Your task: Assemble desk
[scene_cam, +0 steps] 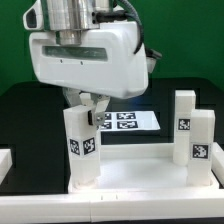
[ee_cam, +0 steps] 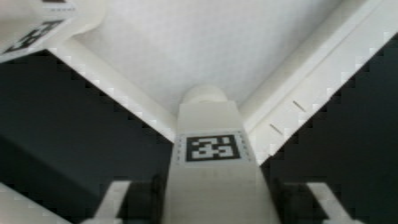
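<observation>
Black table | smooth white square-section leg upright | gripper above

Even, bright overhead light; both views soft and low-resolution, whites nearly glaring.

A black table filled the exterior view, and the marker board lay flat on it toward the back, partly hidden, its black-and-white square tags facing up. Behind the table stood a green wall. At the exterior view's left edge, a white block rested on the table.
</observation>
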Available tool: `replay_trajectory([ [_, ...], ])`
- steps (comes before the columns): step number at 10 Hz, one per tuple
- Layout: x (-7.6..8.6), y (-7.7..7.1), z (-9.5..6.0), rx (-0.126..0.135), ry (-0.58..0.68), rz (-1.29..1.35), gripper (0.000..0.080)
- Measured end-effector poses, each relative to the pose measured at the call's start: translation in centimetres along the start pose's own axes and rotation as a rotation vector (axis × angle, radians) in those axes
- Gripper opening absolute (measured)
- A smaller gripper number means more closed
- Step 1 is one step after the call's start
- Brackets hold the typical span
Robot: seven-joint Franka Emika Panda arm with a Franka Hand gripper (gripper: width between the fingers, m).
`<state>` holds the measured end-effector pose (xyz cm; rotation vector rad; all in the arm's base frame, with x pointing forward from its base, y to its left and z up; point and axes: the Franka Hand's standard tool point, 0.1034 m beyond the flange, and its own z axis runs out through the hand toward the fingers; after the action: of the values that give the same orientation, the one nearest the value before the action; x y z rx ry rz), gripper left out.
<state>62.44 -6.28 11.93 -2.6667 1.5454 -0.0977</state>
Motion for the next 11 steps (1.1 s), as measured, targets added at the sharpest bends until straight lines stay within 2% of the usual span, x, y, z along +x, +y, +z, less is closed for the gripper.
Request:
replay_trajectory([
  [2,-0.1,-0.8,0.1,-0.01,-0.018,0.394,0.0284],
  [3,-0.3,-1.3,0.2,0.008,-0.026,0.649,0.0284],
  [4,-0.5,-1.7,0.4,0.043,-0.039,0.799,0.0284],
  [5,-0.4,-1.8,0.4,0.057,-0.05,0.873,0.0284],
  [7,-0.4,-1.8,0.4,0.057,-0.048,0.869,0.0298],
  [8,-0.4,-1.8,0.3,0.061,-0.046,0.816,0.0475],
  [9,-0.2,-1.6,0.0,0.071,-0.038,0.676,0.0475],
  [10,-0.3,-1.6,-0.1,0.074,-0.031,0.497,0.0615],
  [11,-0.4,-1.5,-0.1,0.07,-0.03,0.298,0.0639],
])
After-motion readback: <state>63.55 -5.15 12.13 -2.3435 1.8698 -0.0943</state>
